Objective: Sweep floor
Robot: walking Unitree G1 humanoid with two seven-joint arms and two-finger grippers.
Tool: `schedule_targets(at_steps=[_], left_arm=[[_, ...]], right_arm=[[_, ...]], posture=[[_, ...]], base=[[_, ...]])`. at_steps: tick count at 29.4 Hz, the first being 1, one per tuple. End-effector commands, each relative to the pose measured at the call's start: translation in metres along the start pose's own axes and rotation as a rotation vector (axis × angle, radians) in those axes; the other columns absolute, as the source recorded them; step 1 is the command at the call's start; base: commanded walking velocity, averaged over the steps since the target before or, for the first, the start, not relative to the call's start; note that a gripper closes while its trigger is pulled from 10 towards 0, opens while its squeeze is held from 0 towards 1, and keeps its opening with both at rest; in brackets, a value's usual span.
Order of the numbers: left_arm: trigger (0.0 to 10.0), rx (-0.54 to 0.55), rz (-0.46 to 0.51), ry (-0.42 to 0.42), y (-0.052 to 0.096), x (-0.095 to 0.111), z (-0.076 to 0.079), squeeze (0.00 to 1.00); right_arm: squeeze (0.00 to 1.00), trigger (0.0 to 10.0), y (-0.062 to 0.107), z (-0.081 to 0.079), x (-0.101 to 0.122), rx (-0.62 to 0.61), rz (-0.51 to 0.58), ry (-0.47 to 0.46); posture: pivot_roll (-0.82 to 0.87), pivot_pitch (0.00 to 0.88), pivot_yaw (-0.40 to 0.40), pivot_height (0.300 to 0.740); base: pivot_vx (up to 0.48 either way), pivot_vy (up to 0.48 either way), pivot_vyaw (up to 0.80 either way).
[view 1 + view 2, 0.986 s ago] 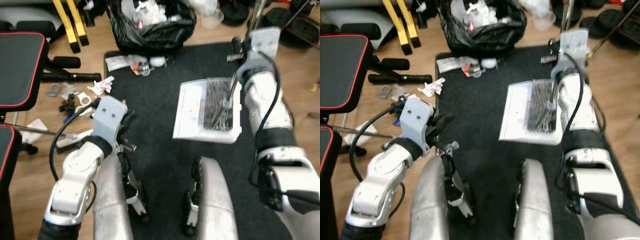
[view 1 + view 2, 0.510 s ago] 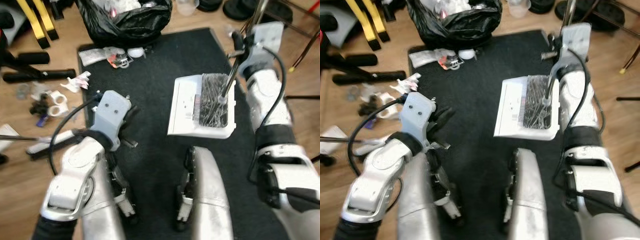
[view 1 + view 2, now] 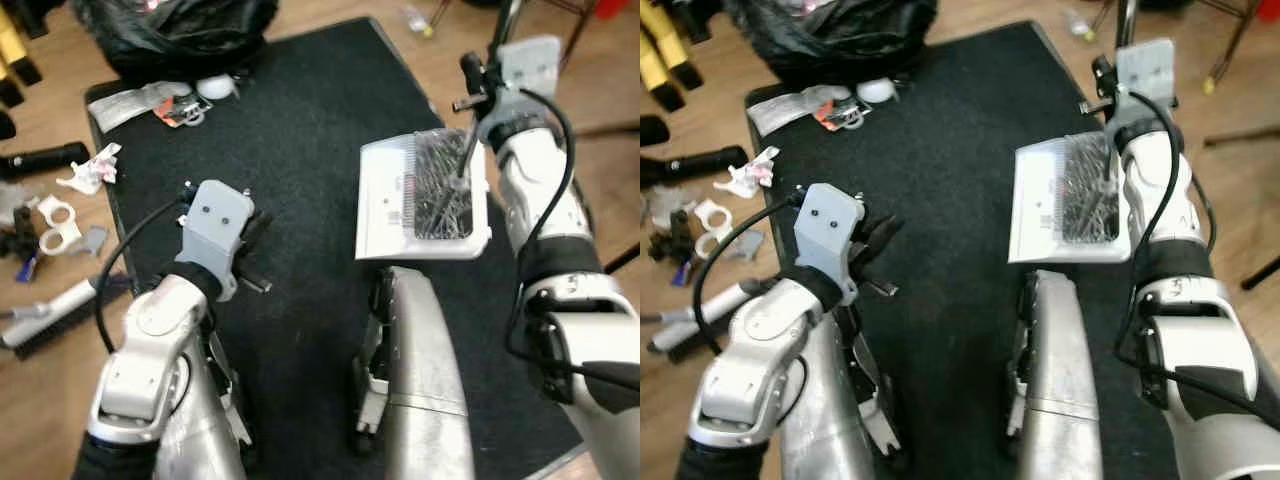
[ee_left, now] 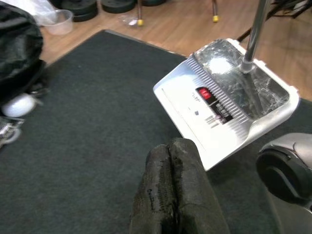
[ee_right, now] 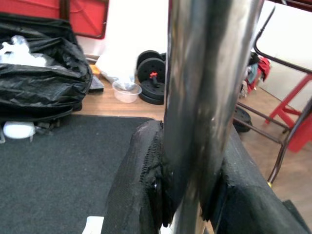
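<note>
An empty white dustpan (image 3: 398,203) hangs above the black mat (image 3: 300,130), just ahead of my right leg. Its metal pole (image 5: 209,73) rises from the pan's rear, and my right gripper (image 5: 187,180) is shut around it, high on the pole (image 3: 468,150). My left gripper (image 4: 170,195) hangs over the mat to the pan's left, fingers pressed together with nothing between them. Litter lies at the mat's far left corner: a white ball (image 3: 212,87), wrappers (image 3: 165,102) and crumpled paper (image 3: 88,170).
A stuffed black rubbish bag (image 3: 170,25) sits past the mat's far edge. On the wooden floor to the left lie a long-handled broom (image 3: 50,318), white plastic parts (image 3: 55,215) and a black roller (image 3: 40,160). Weight plates (image 5: 151,73) and red chair legs stand behind.
The whole view has swung, so the bag and litter drifted to the upper left. My right gripper keeps its hold on the pole and the left stays shut.
</note>
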State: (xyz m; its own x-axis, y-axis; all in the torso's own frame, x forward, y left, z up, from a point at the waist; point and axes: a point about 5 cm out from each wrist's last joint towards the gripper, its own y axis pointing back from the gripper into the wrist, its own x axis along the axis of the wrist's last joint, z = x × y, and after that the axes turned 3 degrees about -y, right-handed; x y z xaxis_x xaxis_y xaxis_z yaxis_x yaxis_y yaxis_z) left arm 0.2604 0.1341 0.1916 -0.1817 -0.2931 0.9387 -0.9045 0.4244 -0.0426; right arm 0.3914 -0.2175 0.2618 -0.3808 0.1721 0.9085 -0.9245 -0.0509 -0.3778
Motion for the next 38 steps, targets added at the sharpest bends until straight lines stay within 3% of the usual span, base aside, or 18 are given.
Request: schedule_targets(at_steps=[1, 8, 13, 17, 19, 23, 28, 38], left_arm=[[10.0, 0.006, -0.037, 0.011, 0.003, -0.007, 0.003, 0.00], [10.0, 0.004, -0.040, 0.010, 0.004, -0.007, 0.003, 0.00], [10.0, 0.004, -0.042, 0.009, 0.005, -0.007, 0.002, 0.00], [10.0, 0.003, -0.043, 0.010, 0.005, -0.007, 0.003, 0.00], [10.0, 0.002, -0.043, 0.010, 0.005, -0.007, 0.003, 0.00], [10.0, 0.002, -0.044, 0.009, 0.006, -0.007, 0.003, 0.00], [10.0, 0.004, -0.045, 0.010, 0.007, -0.007, 0.004, 0.00], [10.0, 0.006, -0.047, 0.016, 0.009, -0.007, 0.005, 0.00]], right_arm=[[0.00, 10.0, -0.005, -0.001, 0.016, -0.006, 0.093, -0.034], [0.00, 10.0, -0.008, -0.006, 0.013, 0.016, 0.080, -0.062], [0.00, 10.0, -0.014, -0.007, 0.015, 0.031, 0.071, 0.016], [0.00, 10.0, -0.018, -0.010, 0.019, 0.038, 0.078, -0.022], [0.00, 10.0, -0.021, -0.021, 0.024, 0.097, 0.112, -0.093], [0.00, 10.0, -0.022, -0.030, 0.027, 0.156, 0.139, -0.135], [0.00, 10.0, -0.021, -0.052, 0.023, 0.287, 0.138, -0.098], [0.00, 10.0, -0.018, -0.061, 0.015, 0.322, 0.123, -0.116]], posture=[[-0.02, 0.310, -0.079, 0.390], [-0.02, 0.312, -0.079, 0.375], [-0.02, 0.315, -0.080, 0.355], [-0.02, 0.316, -0.079, 0.346], [-0.01, 0.315, -0.081, 0.346], [-0.01, 0.315, -0.082, 0.346], [0.00, 0.315, -0.088, 0.346], [0.00, 0.320, -0.091, 0.346]], base=[[0.000, 0.000, 0.00], [0.000, 0.000, 0.00], [0.000, 0.000, 0.00], [0.000, 0.000, 0.00], [0.000, 0.000, 0.00], [0.000, 0.000, 0.00], [0.000, 0.000, 0.16], [0.000, 0.000, 0.54]])
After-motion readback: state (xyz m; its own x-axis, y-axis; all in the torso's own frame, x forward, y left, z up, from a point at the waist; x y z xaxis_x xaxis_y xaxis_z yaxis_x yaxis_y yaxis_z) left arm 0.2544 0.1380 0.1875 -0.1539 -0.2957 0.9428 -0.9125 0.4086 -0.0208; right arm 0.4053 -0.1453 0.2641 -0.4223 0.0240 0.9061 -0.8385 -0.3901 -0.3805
